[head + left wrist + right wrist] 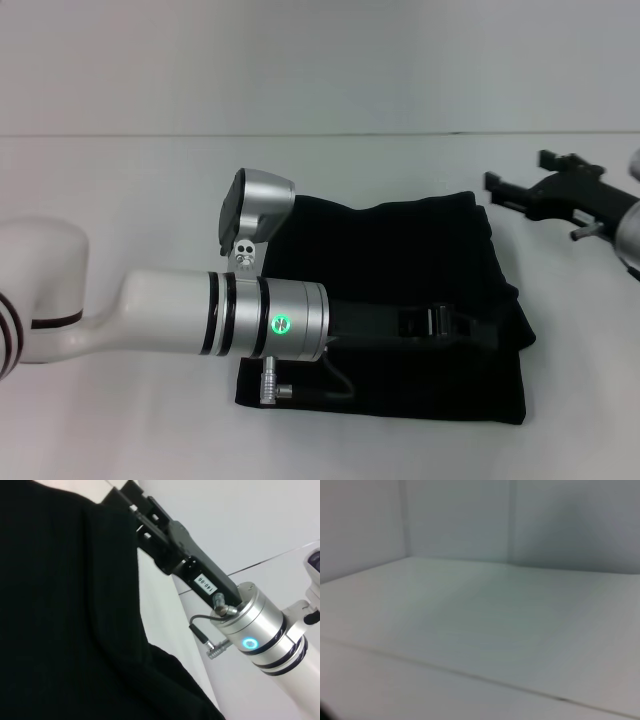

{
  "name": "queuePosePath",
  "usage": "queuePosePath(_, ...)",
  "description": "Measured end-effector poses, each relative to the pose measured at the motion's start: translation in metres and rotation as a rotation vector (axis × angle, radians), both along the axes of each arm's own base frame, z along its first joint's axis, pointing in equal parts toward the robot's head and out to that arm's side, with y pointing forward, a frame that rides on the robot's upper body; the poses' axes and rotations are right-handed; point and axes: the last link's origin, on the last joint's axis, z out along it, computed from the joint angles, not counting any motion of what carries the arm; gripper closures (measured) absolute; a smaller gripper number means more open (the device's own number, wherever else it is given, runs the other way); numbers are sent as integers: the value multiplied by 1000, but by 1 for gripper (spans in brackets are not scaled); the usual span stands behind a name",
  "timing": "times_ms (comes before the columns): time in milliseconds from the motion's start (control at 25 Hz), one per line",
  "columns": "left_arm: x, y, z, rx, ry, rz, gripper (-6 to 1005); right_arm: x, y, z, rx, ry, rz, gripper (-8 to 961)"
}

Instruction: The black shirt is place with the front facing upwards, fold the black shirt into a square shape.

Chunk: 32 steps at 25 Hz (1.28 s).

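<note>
The black shirt lies on the white table, already folded to a rough rectangle with its long axis running left to right. The left gripper reaches low across its middle toward the right edge, clearly the nearer arm; whether its fingers hold cloth I cannot tell. The right gripper hovers off the far right corner, apart from the cloth, wide open

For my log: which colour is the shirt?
Plain black shirt; the head view shows it best.

The plain black cloth shirt lies on a white desk, under a white-and-silver left arm with black bands and a green light
</note>
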Motion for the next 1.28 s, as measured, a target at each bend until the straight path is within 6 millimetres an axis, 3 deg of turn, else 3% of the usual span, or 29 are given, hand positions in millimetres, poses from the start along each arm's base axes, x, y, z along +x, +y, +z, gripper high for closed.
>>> queuePosePath(360,4,-4,3,2,-44,-43,897,32,-15,27,167,175,-137,6)
queuePosePath(520,12,-11,11,-1,-136,-106,747,36,-21,28,169,220,-161,7)
queuePosePath(720,8,-12,26,26,-161,-171,551,33,-24,26,119,292,-166,7)
queuePosePath(840,-4,-10,44,116,-163,-246,450,23,-25,31,7,357,-143,6)
queuePosePath(1040,-45,-3,89,361,-56,-388,343,-1,-22,55,-227,395,-149,6)
queuePosePath(1240,-86,-2,128,512,52,-433,236,-41,-12,80,-453,330,-230,7)
queuePosePath(1280,-95,-2,136,540,72,-435,136,-51,-11,81,-496,312,-246,7)
